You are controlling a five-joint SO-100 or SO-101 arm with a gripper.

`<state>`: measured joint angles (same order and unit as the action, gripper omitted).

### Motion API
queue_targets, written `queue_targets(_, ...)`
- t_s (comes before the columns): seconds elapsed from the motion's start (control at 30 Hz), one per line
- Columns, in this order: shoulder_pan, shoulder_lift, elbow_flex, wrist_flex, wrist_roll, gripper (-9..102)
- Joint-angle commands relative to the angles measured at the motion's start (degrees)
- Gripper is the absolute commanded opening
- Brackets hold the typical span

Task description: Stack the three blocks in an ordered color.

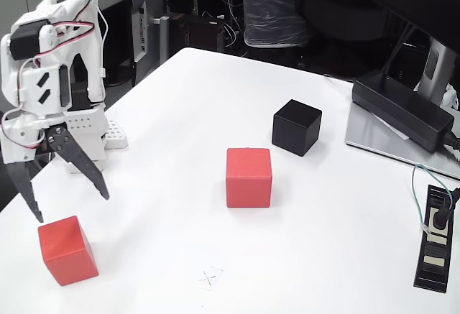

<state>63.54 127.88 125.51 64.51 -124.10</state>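
Hanging at the left edge of the fixed view, my fingers (70, 208) are spread wide, holding nothing — the two dark prongs point down toward the white tabletop (215, 105). Just below them, near the front left corner, sits one red block (67, 250), turned a little on its base and apart from my tips. A second red block (249, 177) rests near the middle of the tabletop. The black block (296, 127) stands just behind it and to the right — close, not touching. Further right lies a long black power brick (402, 109), and a black plug strip (435, 238) sits at the right edge.
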Motion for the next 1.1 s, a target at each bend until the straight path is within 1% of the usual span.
queue_targets(0.0,2.64,0.0,-0.18,-0.26,-4.48,38)
queue_targets(0.2,7.91,-3.69,-0.62,-0.7,-11.34,38)
queue_targets(0.33,10.46,-7.65,-1.05,-1.32,-13.01,38)
queue_targets(0.57,11.6,-11.25,-0.35,-8.61,-12.74,38)
queue_targets(0.7,12.22,-13.97,-0.35,-11.34,-12.74,38)
queue_targets(0.83,12.22,-16.26,-0.44,-12.13,-12.13,38)
queue_targets(1.07,11.6,-18.28,-0.97,-12.22,-4.31,38)
